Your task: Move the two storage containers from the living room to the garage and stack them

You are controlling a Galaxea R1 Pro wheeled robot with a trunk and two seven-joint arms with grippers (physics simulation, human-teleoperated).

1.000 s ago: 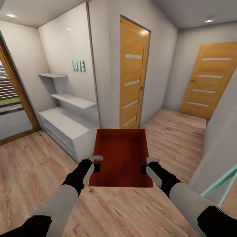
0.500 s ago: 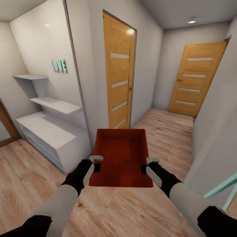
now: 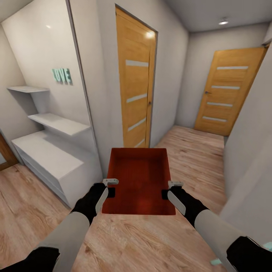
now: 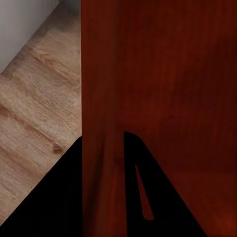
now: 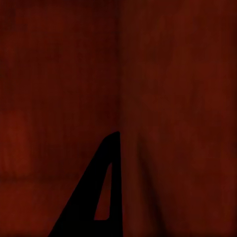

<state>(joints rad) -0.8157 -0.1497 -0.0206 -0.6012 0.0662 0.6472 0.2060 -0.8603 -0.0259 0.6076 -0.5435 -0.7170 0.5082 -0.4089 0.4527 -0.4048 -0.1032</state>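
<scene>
1. Hands first: left hand [image 3: 110, 187] pinches the left wall of the storage container [image 3: 139, 181], right hand [image 3: 170, 189] clamps the right wall.
2. Container rides level between both arms, above wood-plank flooring [image 3: 196, 155].
3. Thin stiff walls, probably light; mid-wall grips on opposite sides should keep it from tipping.
4. Ahead, two wooden doors [image 3: 134, 81], white shelving [image 3: 53, 124] at left.

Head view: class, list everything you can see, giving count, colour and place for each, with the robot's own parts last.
Container: one, red-orange, held between both grippers, centre.
Doors: two, orange wood, one on the left wall, one at the hallway's end.
Shelves: white, in the left alcove above a low cabinet.
Letters: teal, on the alcove wall.
Floor: light wood planks.
Left gripper: clamped on the container's left wall.
Right gripper: clamped on its right wall.
</scene>
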